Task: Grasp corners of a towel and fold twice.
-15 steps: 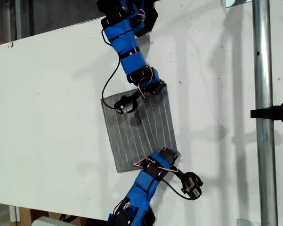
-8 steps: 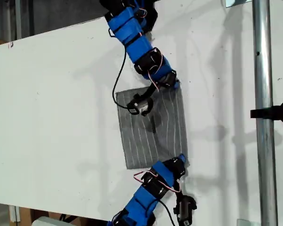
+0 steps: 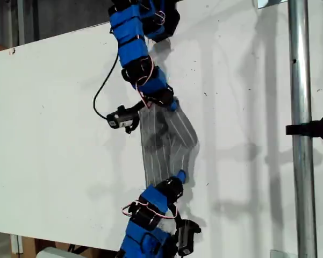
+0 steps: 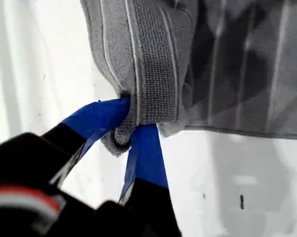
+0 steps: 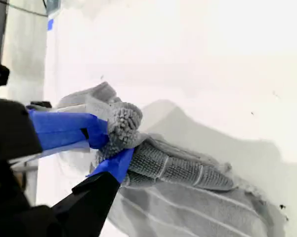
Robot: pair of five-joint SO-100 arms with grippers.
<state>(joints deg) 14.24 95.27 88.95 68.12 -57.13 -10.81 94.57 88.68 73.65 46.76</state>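
Note:
The grey striped towel [image 3: 164, 142] lies partly lifted and bunched into a narrow strip on the white table [image 3: 54, 134]. My first gripper [image 3: 180, 176], on the arm coming from the exterior view's bottom, is shut on a towel corner [image 4: 121, 136] between its blue fingers [image 4: 146, 148]. The cloth [image 4: 153, 59] rises away from it. My second gripper [image 3: 171, 106], on the arm from the exterior view's top, is shut on another bunched corner [image 5: 121, 123], with the towel [image 5: 188, 170] trailing off over the table.
A metal pole [image 3: 300, 129] with a black clamp [image 3: 317, 128] stands at the exterior view's right. The table's front edge runs along the exterior view's bottom left. Each arm's black camera and cable hang beside its gripper.
Both arms swung toward the exterior view's left, carrying their corners along. The towel, spread nearly flat before, is now pulled up and bunched narrower.

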